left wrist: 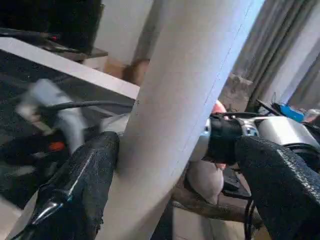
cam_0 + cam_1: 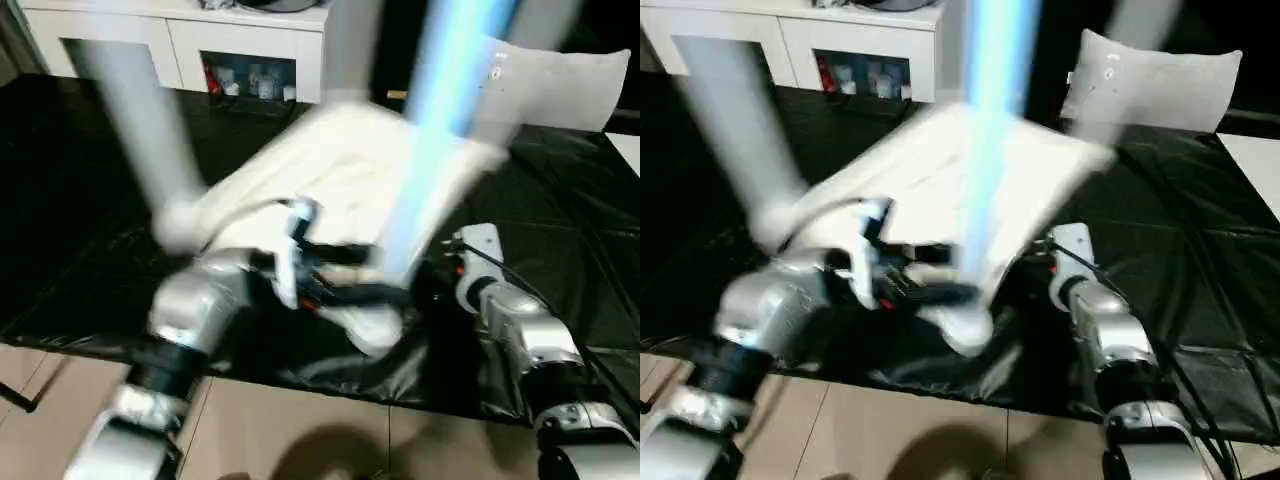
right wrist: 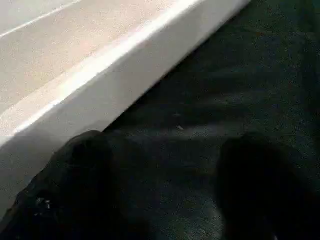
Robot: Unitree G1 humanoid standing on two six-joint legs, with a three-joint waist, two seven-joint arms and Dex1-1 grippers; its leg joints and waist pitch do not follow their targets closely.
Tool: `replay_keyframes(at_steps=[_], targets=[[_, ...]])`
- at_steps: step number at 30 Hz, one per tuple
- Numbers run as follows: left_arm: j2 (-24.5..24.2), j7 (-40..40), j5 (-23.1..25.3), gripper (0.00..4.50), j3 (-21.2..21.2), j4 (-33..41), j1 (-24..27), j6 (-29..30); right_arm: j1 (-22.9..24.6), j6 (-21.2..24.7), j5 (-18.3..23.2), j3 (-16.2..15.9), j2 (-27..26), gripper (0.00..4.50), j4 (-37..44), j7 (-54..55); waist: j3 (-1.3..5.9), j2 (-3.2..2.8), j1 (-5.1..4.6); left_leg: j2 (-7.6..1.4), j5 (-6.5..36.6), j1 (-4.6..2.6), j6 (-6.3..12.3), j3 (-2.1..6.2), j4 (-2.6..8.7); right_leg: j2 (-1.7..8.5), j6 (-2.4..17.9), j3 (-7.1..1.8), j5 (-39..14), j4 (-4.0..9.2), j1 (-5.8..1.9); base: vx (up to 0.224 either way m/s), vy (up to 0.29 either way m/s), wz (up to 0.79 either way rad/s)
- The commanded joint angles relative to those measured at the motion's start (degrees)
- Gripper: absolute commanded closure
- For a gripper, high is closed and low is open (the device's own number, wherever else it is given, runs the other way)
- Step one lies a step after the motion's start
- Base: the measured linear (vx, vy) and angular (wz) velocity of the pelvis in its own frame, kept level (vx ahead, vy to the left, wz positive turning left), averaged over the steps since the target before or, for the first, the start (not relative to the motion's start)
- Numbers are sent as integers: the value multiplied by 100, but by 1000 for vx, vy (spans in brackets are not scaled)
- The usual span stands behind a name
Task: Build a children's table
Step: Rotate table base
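Left tool (image 1: pixel 170 195) wide around a white leg (image 1: pixel 185 110), right tool (image 3: pixel 160 200) spread, empty, beside tabletop (image 3: pixel 75 75)

The white tabletop (image 2: pixel 350 170) lies across the middle of the black-covered worktop (image 2: pixel 70 200), with upright legs (image 2: pixel 140 130) rising from it and barring any straight pass across. One leg (image 1: pixel 185 110) fills the gap between the left hand's (image 1: pixel 175 165) fingers (image 1: pixel 85 180). The right hand (image 3: pixel 165 185) stands open over bare black cover, the tabletop's edge just beside it.
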State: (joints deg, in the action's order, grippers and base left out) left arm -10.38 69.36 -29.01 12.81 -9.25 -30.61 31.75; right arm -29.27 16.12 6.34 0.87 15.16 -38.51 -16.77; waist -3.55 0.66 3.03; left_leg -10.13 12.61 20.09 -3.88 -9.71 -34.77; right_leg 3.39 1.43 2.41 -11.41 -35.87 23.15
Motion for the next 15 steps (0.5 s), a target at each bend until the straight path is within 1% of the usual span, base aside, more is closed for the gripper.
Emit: replay_keyframes(at_steps=[1,2,3,4,5,6,7,9,12,13,14,15], targets=[[69,-98,64,39,129,213,-5,-7,-57,11,-43,-93,-50,0,-85,-48,370,70,30,-227,258,44,316,17,392,427,1406,-274,-542,416,-382,0,0,0],[130,-269,284,39,171,156,-9,-196,-52,-22,-92,-112,-50,0,-120,-56,363,60,24,-233,310,41,315,19,397,423,1383,-272,-604,427,-376,0,0,0],[130,-269,284,39,171,156,-9,-196,-52,-22,-92,-112,-50,0,-120,-56,364,61,25,-230,322,41,312,20,395,422,1366,-271,-631,434,-378,0,0,0],[197,-524,552,39,167,7,-64,-429,-36,-28,-123,-125,-60,0,-120,-52,360,56,22,-233,359,37,296,24,399,419,1326,-272,-697,444,-376,0,0,0],[197,-524,552,39,167,6,-64,-430,-36,-28,-123,-125,-60,0,-120,-52,359,63,17,-230,399,38,280,26,402,416,1279,-273,-755,451,-382,0,0,0],[252,-749,722,39,116,-150,-132,-598,-15,-25,-135,-127,-71,0,-98,-46,360,64,19,-223,409,42,269,27,401,418,1239,-273,-807,460,-383,0,0,0],[252,-776,738,39,111,-163,-139,-610,-12,-24,-138,-127,-72,0,-96,-47,362,68,21,-216,413,38,258,24,397,414,1217,-274,-817,459,-382,0,0,0],[243,-1080,923,39,52,-317,-225,-752,19,-16,-161,-135,-89,0,-71,-55,367,70,20,-218,398,40,248,27,396,417,1193,-275,-814,455,-382,0,0,0],[79,-1419,1154,39,29,-427,-293,-873,83,-20,-178,-152,-121,0,-22,-50,375,62,15,-225,320,40,258,36,397,417,1209,-267,-668,431,-375,0,0,0],[40,-1457,1192,39,27,-439,-299,-888,95,-21,-180,-156,-127,0,-11,-46,375,62,15,-225,320,40,258,36,397,417,1209,-267,-668,431,-375,0,0,0],[-174,-1388,1292,39,74,-294,-229,-935,144,-40,-204,-177,-110,0,53,-19,374,61,19,-229,345,41,263,41,400,425,1202,-266,-701,434,-376,0,0,0],[-225,-1322,1312,39,84,-220,-188,-943,156,-51,-212,-182,-98,0,75,-21,372,58,10,-221,360,42,256,38,401,425,1175,-267,-748,434,-371,0,0,0]])
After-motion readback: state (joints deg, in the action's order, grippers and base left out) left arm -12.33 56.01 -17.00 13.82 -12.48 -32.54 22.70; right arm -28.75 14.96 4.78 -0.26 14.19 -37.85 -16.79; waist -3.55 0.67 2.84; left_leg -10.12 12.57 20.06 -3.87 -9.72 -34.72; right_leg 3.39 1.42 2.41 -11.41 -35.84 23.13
